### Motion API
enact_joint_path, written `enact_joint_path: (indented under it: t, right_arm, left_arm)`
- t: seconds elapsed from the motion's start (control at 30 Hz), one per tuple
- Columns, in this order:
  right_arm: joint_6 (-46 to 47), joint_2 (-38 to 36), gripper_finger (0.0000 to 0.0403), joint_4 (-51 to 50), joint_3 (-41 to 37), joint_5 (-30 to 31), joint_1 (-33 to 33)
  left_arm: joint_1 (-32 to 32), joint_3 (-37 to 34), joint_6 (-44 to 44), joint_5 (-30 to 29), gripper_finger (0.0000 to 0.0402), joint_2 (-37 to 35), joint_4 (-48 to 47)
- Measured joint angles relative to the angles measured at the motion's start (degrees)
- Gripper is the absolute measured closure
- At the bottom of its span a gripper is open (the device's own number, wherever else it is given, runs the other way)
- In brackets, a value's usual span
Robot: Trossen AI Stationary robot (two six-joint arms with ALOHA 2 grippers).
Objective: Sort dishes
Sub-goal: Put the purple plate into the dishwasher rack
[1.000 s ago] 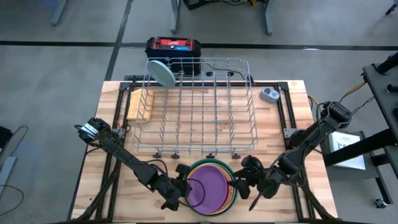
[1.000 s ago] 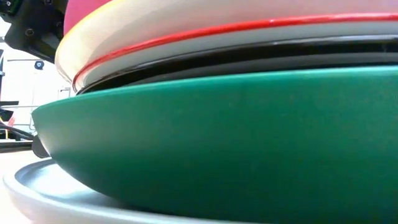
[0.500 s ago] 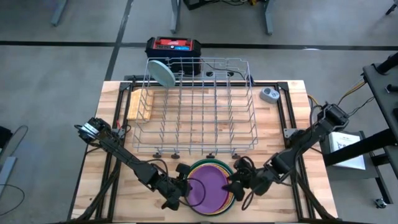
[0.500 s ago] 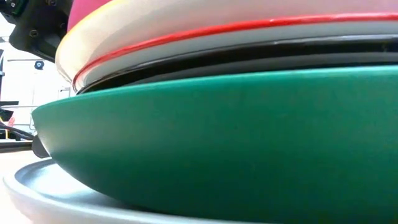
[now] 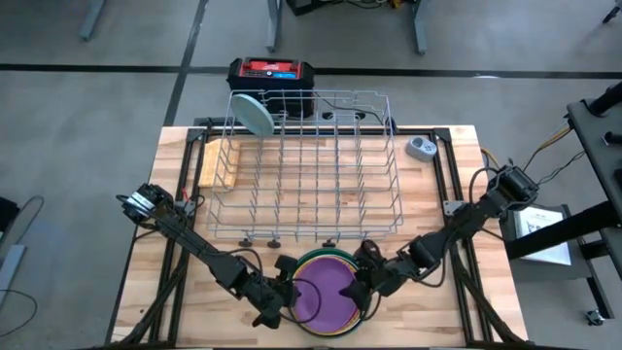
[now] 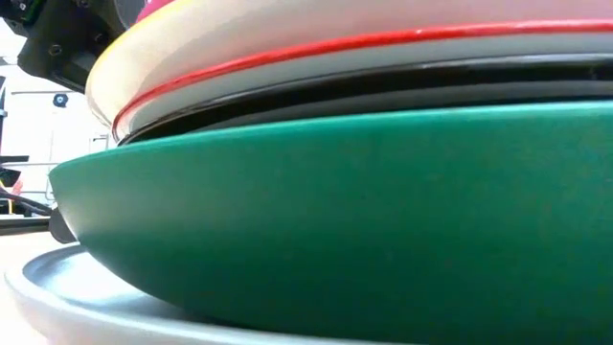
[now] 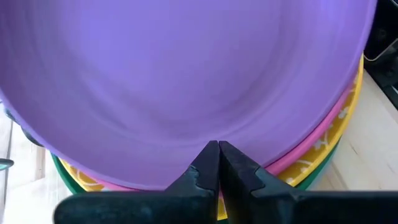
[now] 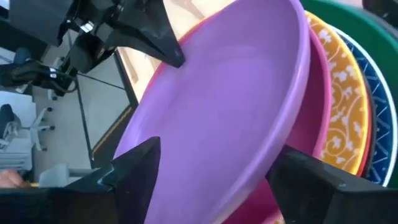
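Left gripper [image 5: 283, 295] at the stack's left rim, fingers pressed together against the purple plate [image 5: 326, 297]. Right gripper [image 5: 362, 288] at the right rim, fingers spread around that plate's edge. Stack of plates [image 5: 352, 261] sits at the counter's [image 5: 165, 204] near edge, centre. Pale blue plate [image 5: 256, 114] stands in the wire rack's [image 5: 306, 165] far-left corner.

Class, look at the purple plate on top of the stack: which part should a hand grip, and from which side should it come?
Grip the raised rim of the purple plate, coming in level from the side. It lies tilted on the stack, so its right edge is exposed. The right hand sits open at the right rim, fingers astride the edge; the left hand sits shut at the left rim.
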Motion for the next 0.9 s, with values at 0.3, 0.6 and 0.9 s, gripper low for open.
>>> enact_joint_path:
  t: [0.3, 0.6, 0.9]
  right_arm:
    - [-0.8, -0.1, 0.0254, -3.5, 0.0, 0.1, 0.0]
    - [-0.5, -0.1, 0.0362, -6.5, 0.0, 1.6, 0.0]
    - [-3.4, -0.6, 0.0376, -6.0, 0.0, 3.4, 0.0]
  left_arm:
    - [-0.1, 0.4, -1.0, -0.2, 0.0401, 0.0, 0.0]
    - [-0.2, 4.7, -0.7, 0.2, 0.0402, -0.1, -5.5]
    - [-0.6, 11.6, -1.0, -0.2, 0.0402, -0.1, -16.9]
